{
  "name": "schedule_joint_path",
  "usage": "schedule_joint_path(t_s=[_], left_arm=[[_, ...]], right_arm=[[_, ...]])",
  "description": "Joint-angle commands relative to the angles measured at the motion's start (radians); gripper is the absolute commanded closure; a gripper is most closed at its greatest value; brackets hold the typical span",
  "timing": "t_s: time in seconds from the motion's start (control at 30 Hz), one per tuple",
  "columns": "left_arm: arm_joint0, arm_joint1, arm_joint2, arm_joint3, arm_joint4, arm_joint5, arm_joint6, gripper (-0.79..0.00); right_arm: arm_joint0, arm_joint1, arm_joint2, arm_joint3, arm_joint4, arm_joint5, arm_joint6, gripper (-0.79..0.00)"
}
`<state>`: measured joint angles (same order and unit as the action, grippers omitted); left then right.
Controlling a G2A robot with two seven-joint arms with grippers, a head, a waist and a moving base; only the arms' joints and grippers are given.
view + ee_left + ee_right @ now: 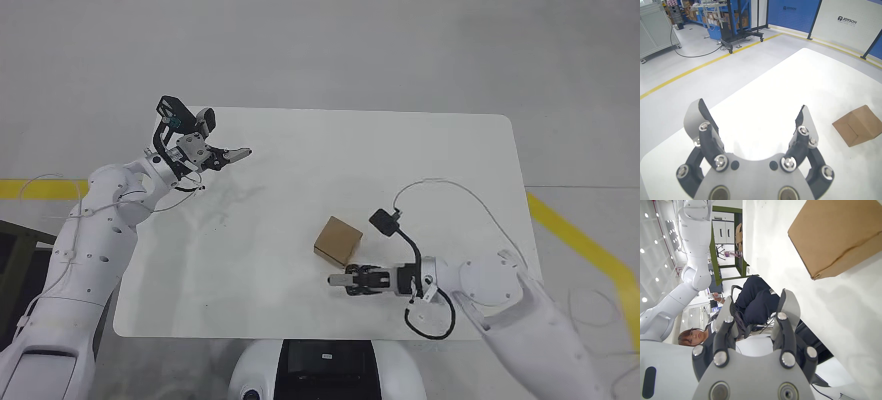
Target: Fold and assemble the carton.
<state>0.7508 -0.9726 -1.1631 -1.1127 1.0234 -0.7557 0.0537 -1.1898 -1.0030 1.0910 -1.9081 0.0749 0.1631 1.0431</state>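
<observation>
The white bench [300,290] spans the middle of the top view, and the brown carton [337,240], already box-shaped, sits on it just right of centre. The right claw [338,281] hangs spread and empty just below the carton in the frame, not touching it. The left claw [238,155], also spread and empty, is at upper left.

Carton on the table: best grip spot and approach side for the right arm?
Likely pinch the carton across two opposite side walls, coming from the robot's side with the right claw, which is open and close beside it. It lies flat, closed-looking, turned diagonal to the table edge, so square the claw to flat faces, not corners.
</observation>
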Motion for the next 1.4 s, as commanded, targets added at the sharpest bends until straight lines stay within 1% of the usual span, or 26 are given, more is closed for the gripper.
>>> schedule_joint_path(t_s=[0.0, 0.13, 0.37, 0.73, 0.97, 1.17, 1.37], left_arm=[[0.0, 0.0, 0.0, 0.0, 0.0, 0.0, 0.0, -0.785], [0.0, 0.0, 0.0, 0.0, 0.0, 0.0, 0.0, -0.785], [0.0, 0.0, 0.0, 0.0, 0.0, 0.0, 0.0, -0.785], [0.0, 0.0, 0.0, 0.0, 0.0, 0.0, 0.0, -0.785], [0.0, 0.0, 0.0, 0.0, 0.0, 0.0, 0.0, -0.785], [0.0, 0.0, 0.0, 0.0, 0.0, 0.0, 0.0, -0.785], [0.0, 0.0, 0.0, 0.0, 0.0, 0.0, 0.0, -0.785]], right_arm=[[0.012, -0.004, -0.023, 0.007, -0.01, 0.009, -0.007, -0.693], [0.036, -0.013, -0.076, 0.025, -0.015, 0.025, -0.006, -0.785], [0.071, -0.03, -0.152, 0.059, -0.008, 0.029, -0.008, -0.785], [0.134, -0.058, -0.206, 0.168, 0.023, 0.008, -0.084, -0.785], [0.133, -0.053, -0.166, 0.173, 0.004, 0.026, -0.106, -0.785], [0.122, -0.037, -0.105, 0.164, -0.08, 0.052, -0.135, -0.785], [0.124, -0.028, -0.05, 0.174, -0.105, 0.029, -0.144, -0.785]])
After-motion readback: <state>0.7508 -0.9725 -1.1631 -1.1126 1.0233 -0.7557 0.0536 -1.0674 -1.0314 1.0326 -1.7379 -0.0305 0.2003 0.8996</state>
